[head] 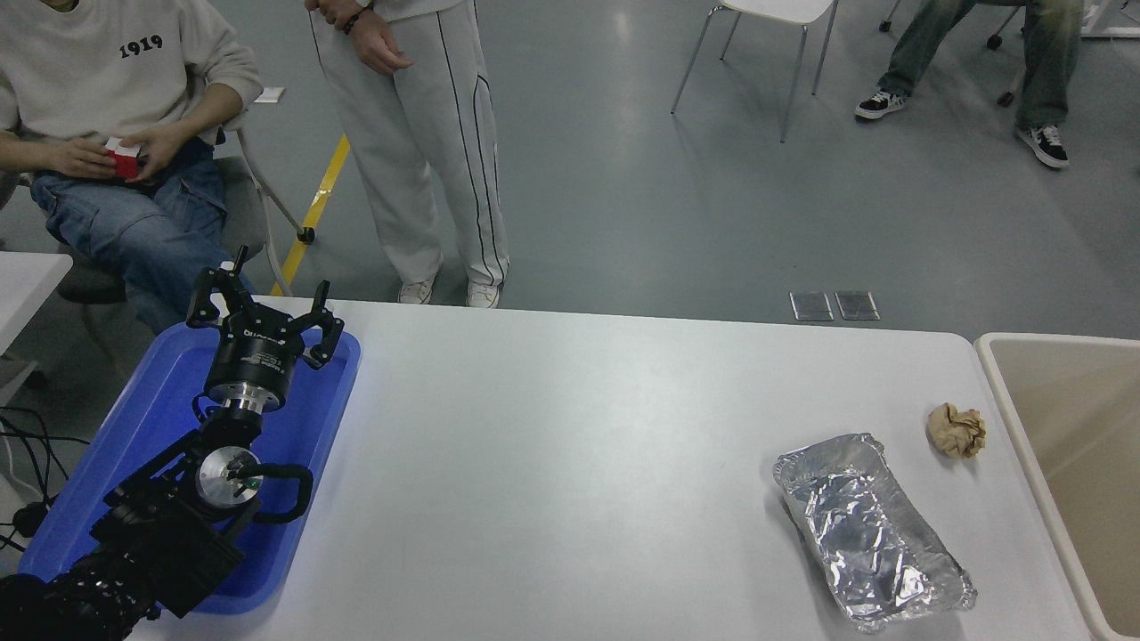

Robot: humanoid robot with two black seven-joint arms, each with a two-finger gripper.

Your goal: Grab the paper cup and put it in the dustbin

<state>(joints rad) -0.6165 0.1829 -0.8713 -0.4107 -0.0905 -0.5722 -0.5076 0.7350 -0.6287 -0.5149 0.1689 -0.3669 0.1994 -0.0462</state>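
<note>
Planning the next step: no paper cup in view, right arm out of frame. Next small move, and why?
Probably hold rather than reach. The table shows only a foil tray and a brown paper ball beside the dustbin; the left hand sits open over the blue tray. No cup target is visible.

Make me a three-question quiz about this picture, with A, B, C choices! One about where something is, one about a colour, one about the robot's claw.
1. Where is the brown paper ball?
A. In the tray
B. On the table, between the foil tray and the dustbin
C. On the floor

2. What colour is the flat tray under the left gripper?
A. Blue
B. Red
C. Green

3. The left gripper is:
A. Holding a cup
B. Shut
C. Open and holding nothing

Answers: B, it sits near the bin's rim; A, the tray is bright blue; C, its fingers spread apart around nothing.
</note>
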